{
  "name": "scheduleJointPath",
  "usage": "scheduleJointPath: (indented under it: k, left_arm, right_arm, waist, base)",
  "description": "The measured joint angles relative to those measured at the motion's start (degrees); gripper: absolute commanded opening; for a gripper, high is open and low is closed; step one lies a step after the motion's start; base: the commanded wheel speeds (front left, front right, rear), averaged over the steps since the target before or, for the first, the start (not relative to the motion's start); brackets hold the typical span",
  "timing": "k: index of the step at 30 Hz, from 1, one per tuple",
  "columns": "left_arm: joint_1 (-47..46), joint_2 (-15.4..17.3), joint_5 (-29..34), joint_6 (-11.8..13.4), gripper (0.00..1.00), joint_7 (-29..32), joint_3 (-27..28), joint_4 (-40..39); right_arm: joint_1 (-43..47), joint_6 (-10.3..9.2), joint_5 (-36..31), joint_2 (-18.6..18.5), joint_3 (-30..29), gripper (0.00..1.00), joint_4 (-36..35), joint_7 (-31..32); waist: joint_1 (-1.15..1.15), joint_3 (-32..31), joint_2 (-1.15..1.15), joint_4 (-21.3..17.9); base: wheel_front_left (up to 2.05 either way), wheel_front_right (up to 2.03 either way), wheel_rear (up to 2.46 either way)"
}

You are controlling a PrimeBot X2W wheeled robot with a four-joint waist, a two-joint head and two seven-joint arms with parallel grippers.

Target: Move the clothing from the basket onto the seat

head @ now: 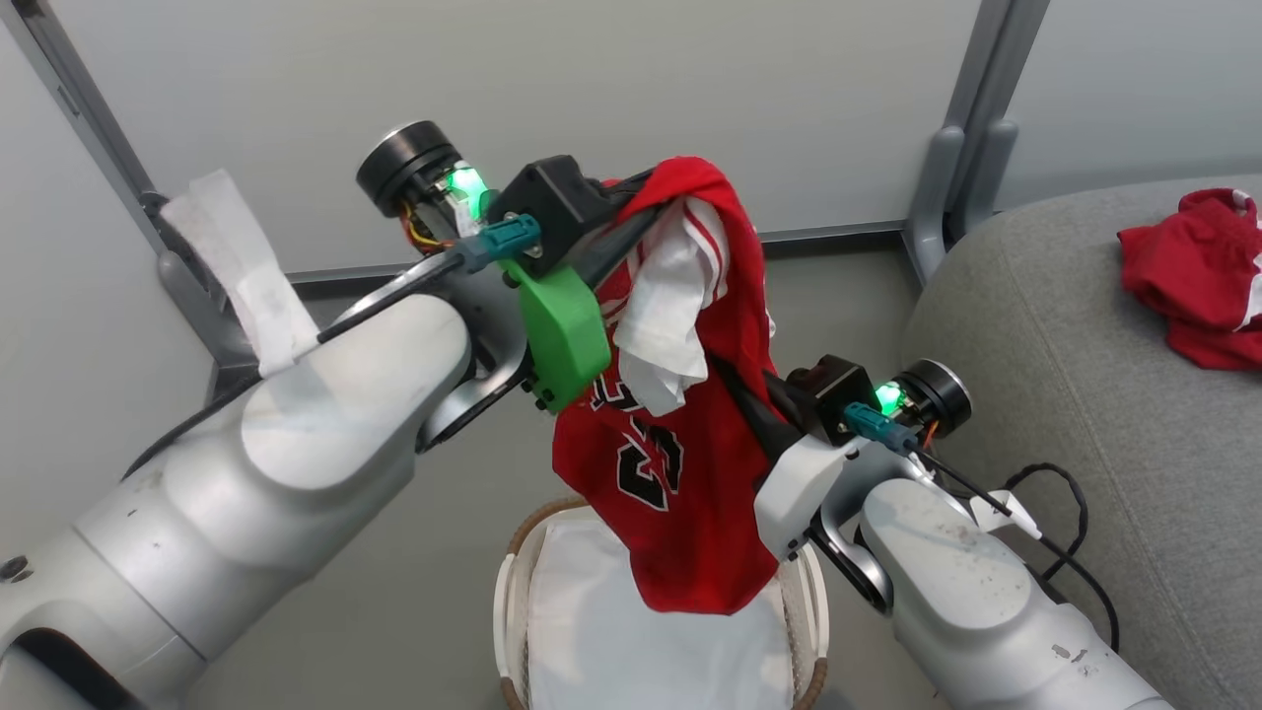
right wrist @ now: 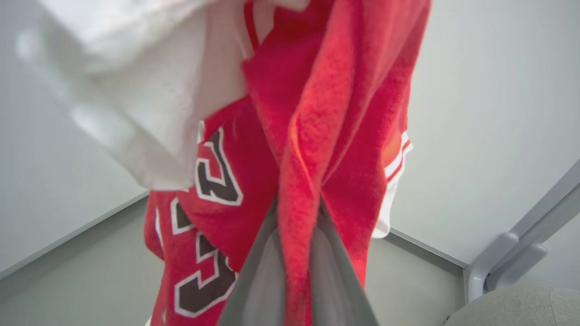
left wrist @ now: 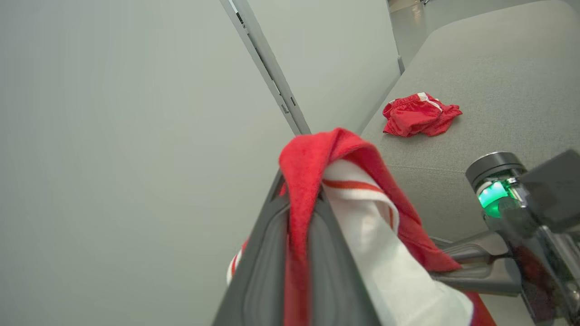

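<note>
Head view: my left gripper (head: 631, 232) and right gripper (head: 754, 399), both closed on one jersey (head: 680, 473), hold it hanging above the basket (head: 513, 582). A pair of shorts (head: 1193, 276) already lies on the seat (head: 1035, 325). Within the basket I see its liner (head: 611, 631); I judge only this transfer to the seat is left.

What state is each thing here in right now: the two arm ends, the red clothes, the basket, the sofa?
red jersey: hanging in the air over the basket, gripped in two places.
left end effector: shut on the red jersey's top fold.
right end effector: shut on the red jersey lower down.
second red garment: crumpled, lying on the seat.
basket: upright; its visible part holds just a white liner.
seat: bears that one crumpled garment.
</note>
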Motion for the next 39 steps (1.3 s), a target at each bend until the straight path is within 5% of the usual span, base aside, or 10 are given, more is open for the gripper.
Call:
scheduleJointPath:
  k: [1,2,4,20,31,39]
  left_arm:
    - [0.6,0.4,-0.5,0.1,0.00,-0.2,0.3,0.6]
    - [1.2,0.8,-0.9,0.2,0.41,-0.4,0.5,1.2]
    - [2.3,1.7,-2.0,0.4,1.00,-1.0,0.9,2.6]
    - [13.0,3.9,-8.3,2.0,1.00,-6.8,3.8,8.4]
    - [23.9,-0.4,-10.4,4.2,1.00,-9.7,6.4,7.5]
    - [30.8,-2.8,-5.5,4.5,1.00,-10.1,11.7,4.1]
  right_arm:
    - [0.0,0.00,0.0,0.0,-0.1,0.00,0.0,0.0]
    - [0.0,0.00,0.0,0.0,-0.3,0.00,-0.1,0.0]
    - [0.0,0.00,0.0,0.0,-1.1,0.00,-0.3,0.0]
    - [1.4,0.00,-3.0,0.0,-10.2,0.00,-3.2,0.0]
    - [5.6,0.00,-8.0,0.0,-19.5,0.00,-8.9,0.0]
    - [10.2,0.00,-9.8,0.0,-24.0,0.00,-14.2,0.0]
  waist:
    - [0.00,0.0,0.00,-0.1]
    - [0.00,0.0,0.00,-0.2]
    - [0.00,-0.1,0.00,-0.5]
    - [0.00,-0.1,0.00,-2.0]
    - [0.00,0.3,0.00,-3.3]
    - [0.00,0.9,0.00,-5.3]
  base:
    - [0.00,0.00,0.00]
    - [0.00,0.00,0.00]
    - [0.00,0.00,0.00]
    - [0.00,0.00,0.00]
    - [0.00,0.00,0.00]
    - [0.00,0.00,0.00]
